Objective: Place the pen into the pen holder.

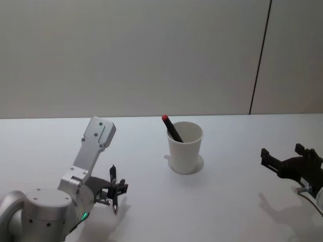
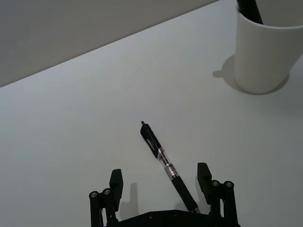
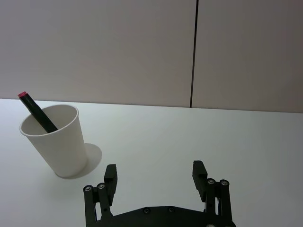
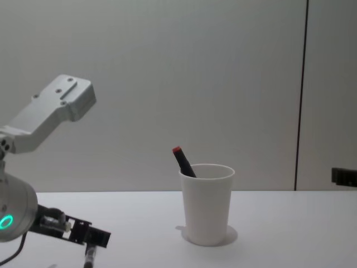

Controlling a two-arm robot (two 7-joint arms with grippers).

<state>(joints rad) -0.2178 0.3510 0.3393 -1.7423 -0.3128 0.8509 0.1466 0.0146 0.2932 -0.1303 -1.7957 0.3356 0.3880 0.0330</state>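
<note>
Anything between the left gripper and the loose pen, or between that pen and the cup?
Nothing visible. The open left gripper straddles the pen on the table; bare table lies between it and the cup. A red-tipped pen already leans in the cup, leaving room. The right gripper sits open far right.

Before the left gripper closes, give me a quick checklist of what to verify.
1. Left gripper open: ok.
2. Pen lying between its fingers: ok, though slanted across the gap and nearer one finger.
3. Fingers low enough to catch the pen: cannot tell.
4. Pen holder upright on the table: ok.
5. Room in the holder: ok, one red-capped pen leans inside.
6. Right gripper away from the holder: ok, open at the robot's right.
</note>
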